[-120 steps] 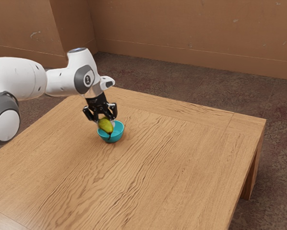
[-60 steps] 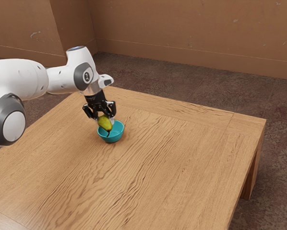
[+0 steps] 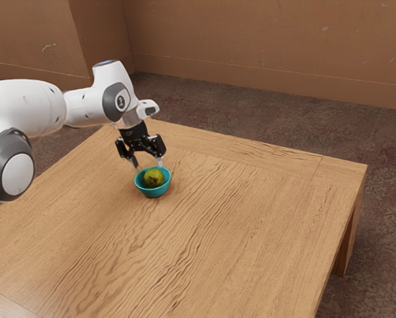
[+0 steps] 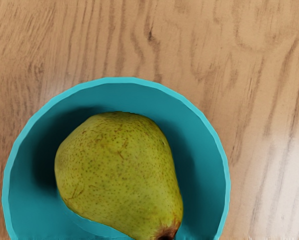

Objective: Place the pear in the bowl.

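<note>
The pear (image 3: 153, 177) is inside the teal bowl (image 3: 153, 191), its sides below the level of the rim for the most part, and the wrist view puts its long axis aslant across the inside, the broad end (image 4: 114, 160) near the middle and the stem end (image 4: 164, 231) reaching off toward one side; how steeply it tips I cannot tell. From my gripper (image 3: 148, 164) the pear lies below, slightly toward the exterior view's right, and that is the relation to work from: the clear way out is up, away from both fruit and bowl. My fingers stand wide apart with nothing between them, their tips just above the bowl's far rim, near enough that a sideways swing could catch it and nudge the bowl. So I judge the placing done in substance, with only the retreat left: a straight lift first, fingers kept spread, any turn of the arm (image 3: 89, 107) after that. The bowl stands upright on the tabletop (image 3: 204, 245), nearer the far corner at the exterior view's left than the far corner at its right, and set well in from the edges that meet there.
</note>
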`<state>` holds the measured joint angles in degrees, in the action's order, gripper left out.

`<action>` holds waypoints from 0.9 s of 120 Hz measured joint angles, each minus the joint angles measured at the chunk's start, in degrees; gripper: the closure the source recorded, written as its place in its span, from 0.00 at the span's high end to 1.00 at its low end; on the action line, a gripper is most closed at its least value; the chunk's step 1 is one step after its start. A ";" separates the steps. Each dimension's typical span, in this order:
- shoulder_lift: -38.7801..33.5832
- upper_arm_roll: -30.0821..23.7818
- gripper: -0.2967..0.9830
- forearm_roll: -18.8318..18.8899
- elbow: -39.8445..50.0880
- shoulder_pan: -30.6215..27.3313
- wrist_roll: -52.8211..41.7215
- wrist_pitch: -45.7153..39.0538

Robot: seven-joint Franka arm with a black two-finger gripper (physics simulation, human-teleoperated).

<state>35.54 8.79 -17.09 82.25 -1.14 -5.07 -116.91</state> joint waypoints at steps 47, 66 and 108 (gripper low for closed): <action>-22.15 -6.68 0.76 10.36 3.39 0.66 -2.62 12.36; -33.45 -9.57 0.77 13.13 9.61 0.52 -3.01 17.05; -36.33 -14.04 0.77 17.88 7.64 2.78 0.30 25.22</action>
<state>-0.79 -5.25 0.79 89.89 1.64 -4.77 -91.69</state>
